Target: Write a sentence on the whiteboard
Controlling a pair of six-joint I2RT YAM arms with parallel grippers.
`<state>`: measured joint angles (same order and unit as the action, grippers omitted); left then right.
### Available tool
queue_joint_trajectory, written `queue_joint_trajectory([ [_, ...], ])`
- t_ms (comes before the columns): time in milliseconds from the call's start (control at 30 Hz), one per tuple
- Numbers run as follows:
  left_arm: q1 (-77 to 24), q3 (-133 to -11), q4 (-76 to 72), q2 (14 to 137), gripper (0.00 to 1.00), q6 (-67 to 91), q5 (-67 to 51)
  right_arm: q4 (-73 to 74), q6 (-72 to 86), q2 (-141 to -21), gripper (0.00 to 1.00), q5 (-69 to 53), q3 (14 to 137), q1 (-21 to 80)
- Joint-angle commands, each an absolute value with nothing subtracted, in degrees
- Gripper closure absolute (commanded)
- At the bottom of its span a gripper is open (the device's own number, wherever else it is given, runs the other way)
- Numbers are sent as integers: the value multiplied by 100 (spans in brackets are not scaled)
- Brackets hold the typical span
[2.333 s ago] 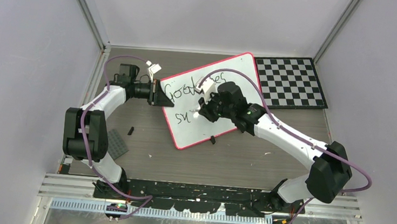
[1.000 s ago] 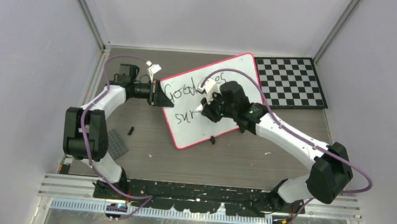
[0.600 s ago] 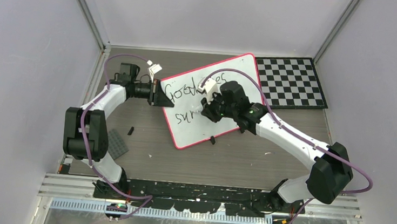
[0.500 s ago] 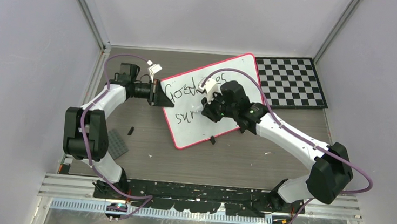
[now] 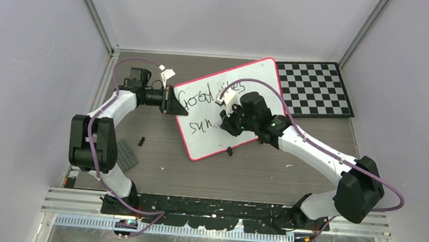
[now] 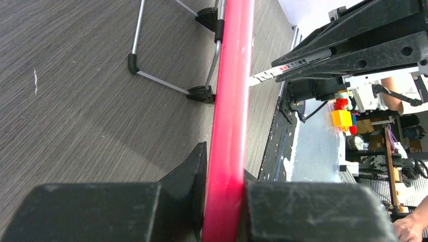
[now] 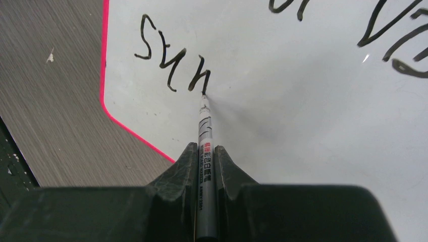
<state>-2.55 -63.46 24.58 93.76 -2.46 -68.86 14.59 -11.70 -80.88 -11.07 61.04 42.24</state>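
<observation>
The whiteboard (image 5: 251, 80) with a red-pink rim lies tilted mid-table. The sentence (image 5: 205, 100) is black scrawl: a top line like "Good vibes" and a second line (image 7: 171, 63) reading about "sun". My left gripper (image 5: 170, 102) is shut on the whiteboard's left rim (image 6: 229, 126), seen edge-on in the left wrist view. My right gripper (image 5: 225, 123) is shut on a grey marker (image 7: 206, 151). The marker's tip (image 7: 204, 94) touches the board at the end of the last stroke.
A black-and-white checkerboard mat (image 5: 314, 87) lies at the back right. A dark grey plate (image 5: 127, 155) and a small black piece (image 5: 140, 141) lie left of the board. A black clip (image 5: 230, 152) sits at the board's near edge. The board's wire feet (image 6: 166, 75) show underneath.
My right gripper has moved to the right along the second line with the marker, and more strokes have appeared there. The left arm has not moved.
</observation>
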Motion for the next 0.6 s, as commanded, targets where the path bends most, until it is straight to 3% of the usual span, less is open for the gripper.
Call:
queue_joint_trajectory([
  [0,-310,-6399,2908,9407,100,-326,-6649,1540,-1259,-7916,100,-825,5902,4161],
  [567,-310,-6381,2959,9382,100,-376,-6641,1283,-1081,-8233,100,-946,6407,4207],
])
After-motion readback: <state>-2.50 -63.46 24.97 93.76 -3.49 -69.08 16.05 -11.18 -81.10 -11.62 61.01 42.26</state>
